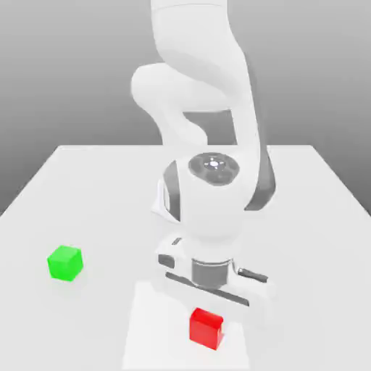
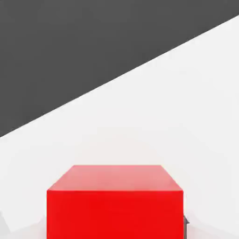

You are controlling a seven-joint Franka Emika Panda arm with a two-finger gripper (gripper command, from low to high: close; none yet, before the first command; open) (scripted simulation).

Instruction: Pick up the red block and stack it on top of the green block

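So it's the pickup step: the pincer [image 1: 210, 308] hangs right over the red block [image 1: 206, 327], though I can't tell if it's spread or pinching. Next it needs a firm grip, then a carry to the green block [image 1: 65, 262], well apart on the surface [image 1: 94, 188].

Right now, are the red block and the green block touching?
Apart. The exterior view shows bare table between the green block and the red block.

A small red block [image 1: 206, 327] sits flat on the white worktop [image 1: 87, 188], near its front edge in the exterior view, one corner turned slightly toward the camera. A green block [image 1: 65, 262] of similar size rests flat on the worktop, well apart, toward the exterior view's left. In the hand view, the red block [image 2: 114, 205] appears close, its top and one side face visible.
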